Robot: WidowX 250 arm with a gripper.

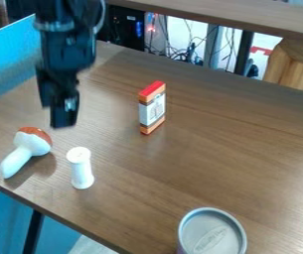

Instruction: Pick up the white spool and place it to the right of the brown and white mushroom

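Note:
The black gripper (62, 113) hangs at the upper left over the wooden table, above the surface and holding nothing that I can see. Below it stands a white spool-shaped piece (81, 168), upright. To that piece's left lies a toy mushroom (26, 150) with a red-brown and white cap and a white stem pointing to the lower left. An orange, red and white small box (152, 107) stands upright to the right of the gripper. At the bottom right is a round can (211, 233) with a grey lid.
The brown table (200, 158) has its front edge running from the left down to the bottom centre. A blue panel (8, 59) borders the left side. Behind the table are a wooden beam (233, 15), hanging cables and a wooden block (296, 64).

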